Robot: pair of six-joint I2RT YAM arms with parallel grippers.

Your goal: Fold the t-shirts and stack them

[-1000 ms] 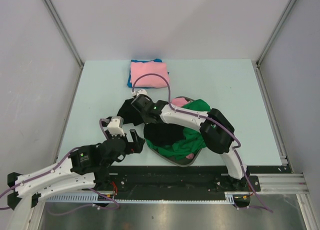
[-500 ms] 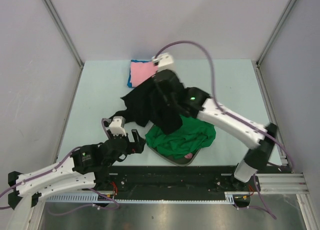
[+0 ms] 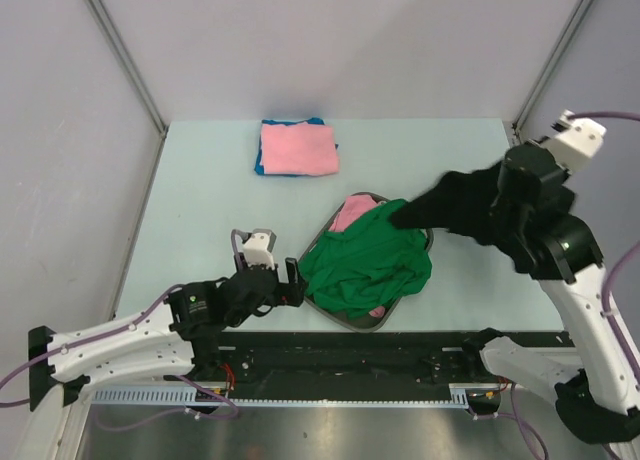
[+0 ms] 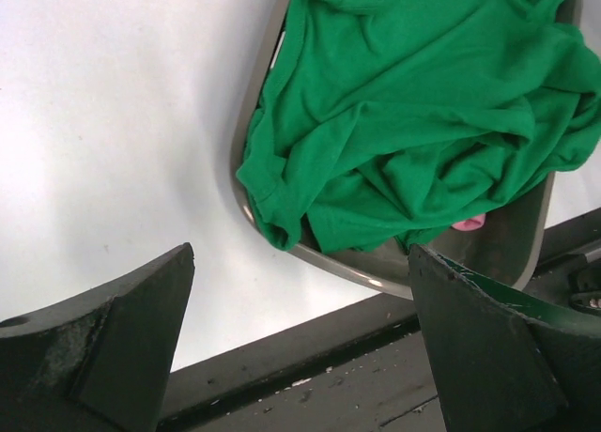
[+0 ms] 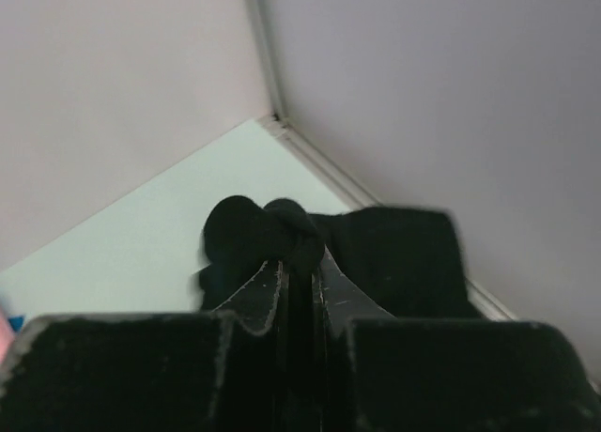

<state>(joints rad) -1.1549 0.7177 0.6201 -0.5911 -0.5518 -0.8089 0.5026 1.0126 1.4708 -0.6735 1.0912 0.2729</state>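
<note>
Right gripper (image 5: 299, 268) was clamped on the black t-shirt (image 3: 450, 205), held up at the right. Left gripper (image 4: 300, 254) hung wide open just left of the tray (image 4: 512, 230) holding the green t-shirt (image 3: 365, 265).

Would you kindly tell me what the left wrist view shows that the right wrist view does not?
Only the left wrist view: the green t-shirt bunched in the grey tray, a scrap of pink cloth peeking out at its edge, and the left gripper wide open and empty. Only the right wrist view: the right gripper shut on the black t-shirt, with the enclosure walls behind. Both: the pale table.
</note>
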